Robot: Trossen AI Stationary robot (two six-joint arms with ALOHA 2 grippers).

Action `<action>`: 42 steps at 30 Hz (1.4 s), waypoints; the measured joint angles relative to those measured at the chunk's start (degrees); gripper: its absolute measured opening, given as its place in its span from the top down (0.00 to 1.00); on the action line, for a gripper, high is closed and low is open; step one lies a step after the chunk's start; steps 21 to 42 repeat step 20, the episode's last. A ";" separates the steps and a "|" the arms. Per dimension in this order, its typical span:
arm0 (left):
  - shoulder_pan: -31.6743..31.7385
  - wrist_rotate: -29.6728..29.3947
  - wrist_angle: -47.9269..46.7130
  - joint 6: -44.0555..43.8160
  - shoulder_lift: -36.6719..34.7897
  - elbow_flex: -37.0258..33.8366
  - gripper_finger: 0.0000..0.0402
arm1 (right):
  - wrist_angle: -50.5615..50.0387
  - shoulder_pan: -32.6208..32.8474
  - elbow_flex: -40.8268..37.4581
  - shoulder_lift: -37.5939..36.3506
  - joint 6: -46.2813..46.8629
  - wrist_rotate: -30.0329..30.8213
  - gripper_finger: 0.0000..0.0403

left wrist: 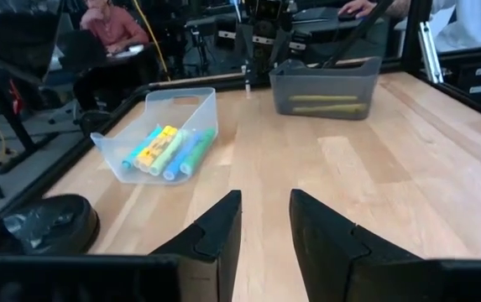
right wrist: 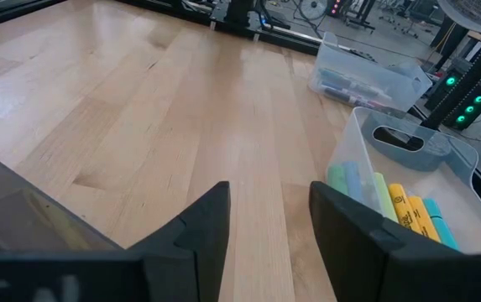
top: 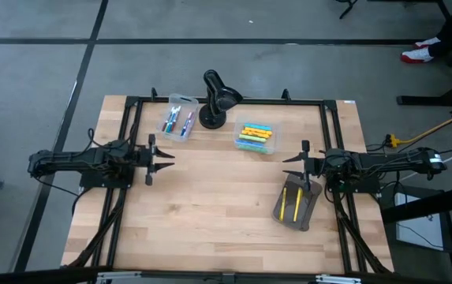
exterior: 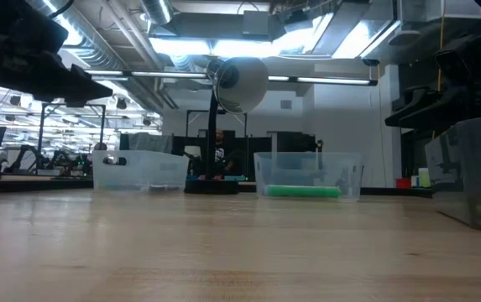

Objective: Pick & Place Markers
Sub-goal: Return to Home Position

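Markers [top: 254, 136]: short coloured sticks, all contained. Yellow, green and blue ones lie in the right clear bin [top: 273, 150]. Blue and reddish ones lie in the left clear bin [top: 180, 99]. The two bins sit either side of the black desk lamp [top: 214, 99] at the far edge of the table [top: 210, 229]. Two yellow ones lie in the grey container [top: 311, 207] on the table's right side. None shows loose on the boards, so the sorting reads as finished. Left gripper [top: 165, 160]: over the table's left side, fingers parted, holding nothing. Right gripper [top: 290, 167]: over the right side, just beside the grey container, fingers likewise parted and empty. Step in hand, as judged: bringing both arms to rest. Recommended handling: draw each arm back along its own side, well off the boards, fingers kept empty. The right arm should clear the grey container's rim before folding.
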 joint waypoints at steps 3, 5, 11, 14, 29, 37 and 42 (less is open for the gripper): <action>0.00 0.00 0.00 -2.03 0.20 0.00 0.76 | 0.00 0.00 0.00 -0.01 0.01 0.00 0.60; 0.00 0.00 0.00 -2.16 0.20 0.00 0.75 | 0.00 0.02 0.00 -0.01 0.01 0.00 0.60; 0.00 0.00 0.01 -2.17 0.20 0.00 0.75 | 0.00 0.00 0.00 -0.01 0.00 0.00 0.60; 0.00 0.00 0.00 -2.25 0.20 0.00 0.75 | 0.00 0.00 0.00 0.01 -0.01 0.00 0.60; 0.00 0.00 0.00 -2.26 0.20 0.00 0.75 | 0.00 0.02 0.00 -0.01 0.00 0.00 0.60; 0.00 0.00 0.00 -2.26 0.20 0.00 0.75 | 0.00 0.02 0.00 -0.01 0.00 0.00 0.60; 0.00 0.00 0.00 -2.26 0.20 0.00 0.75 | 0.00 0.02 0.00 -0.01 0.00 0.00 0.60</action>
